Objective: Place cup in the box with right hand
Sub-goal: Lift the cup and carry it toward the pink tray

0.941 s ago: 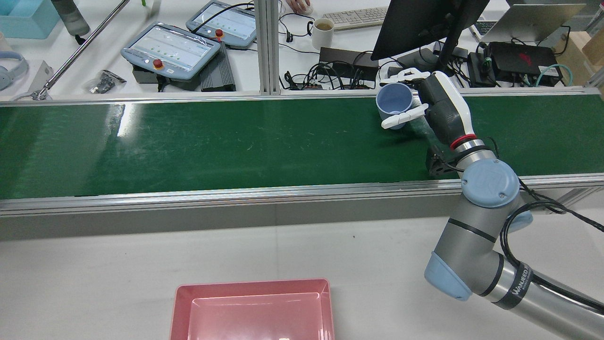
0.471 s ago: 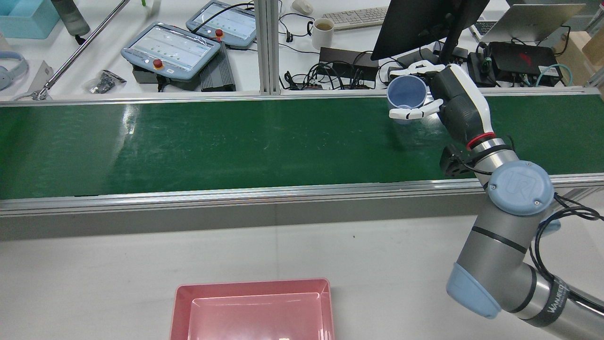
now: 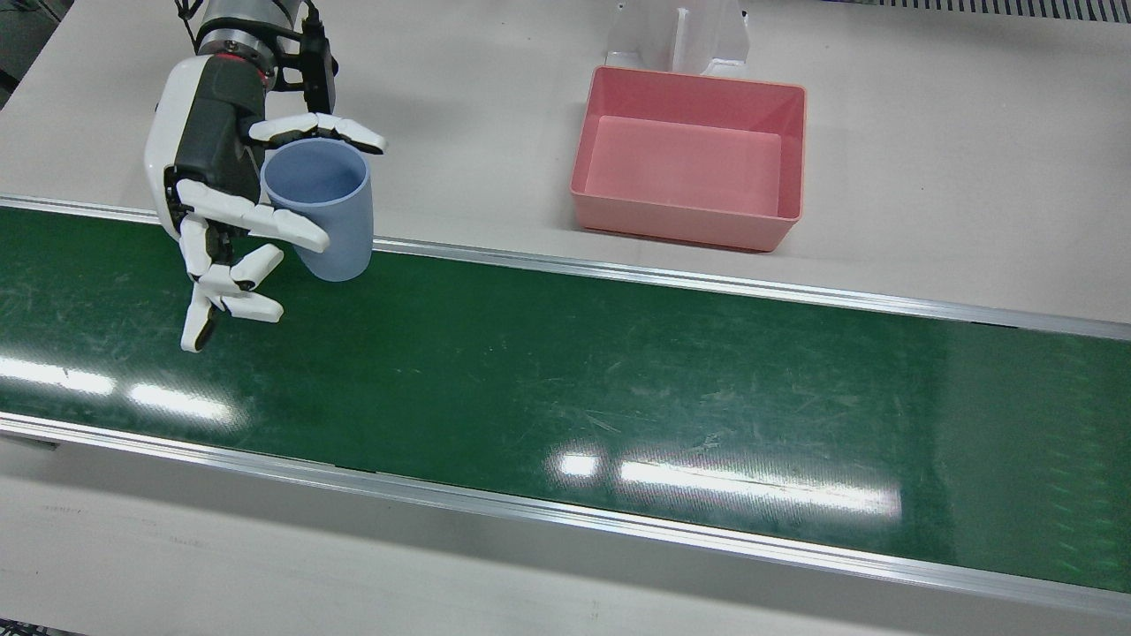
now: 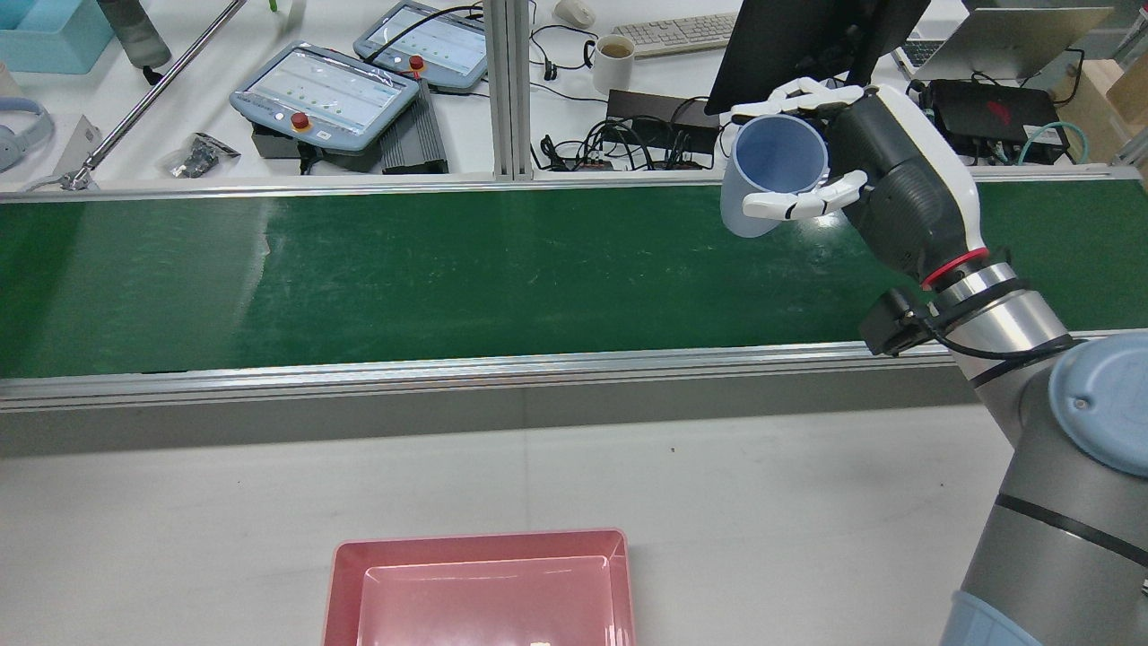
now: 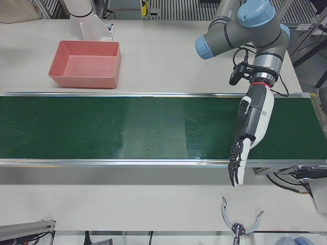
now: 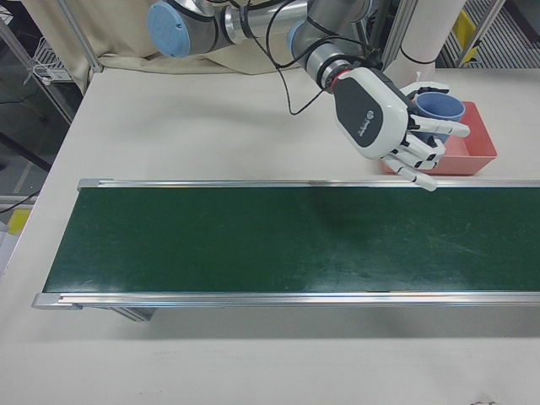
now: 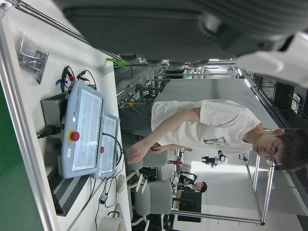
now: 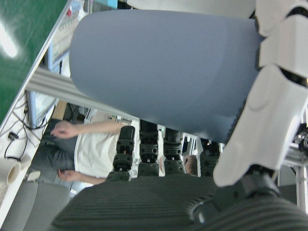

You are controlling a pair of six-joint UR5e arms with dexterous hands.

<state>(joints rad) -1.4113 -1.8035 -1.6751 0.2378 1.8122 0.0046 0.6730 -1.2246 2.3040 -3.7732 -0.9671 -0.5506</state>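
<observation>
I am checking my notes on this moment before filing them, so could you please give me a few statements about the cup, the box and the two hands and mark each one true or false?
1. The right hand holds the blue cup clear of the green belt. True.
2. The cup lies on its side inside the pink box. False: it is in the hand, roughly upright with its mouth up, away from the box.
3. The pink box has nothing in it. True.
4. The left hand grips a second cup. False: it hangs open above the belt and holds nothing.
5. The pink box stands on the green belt. False: it stands on the white table beside the belt.
</observation>
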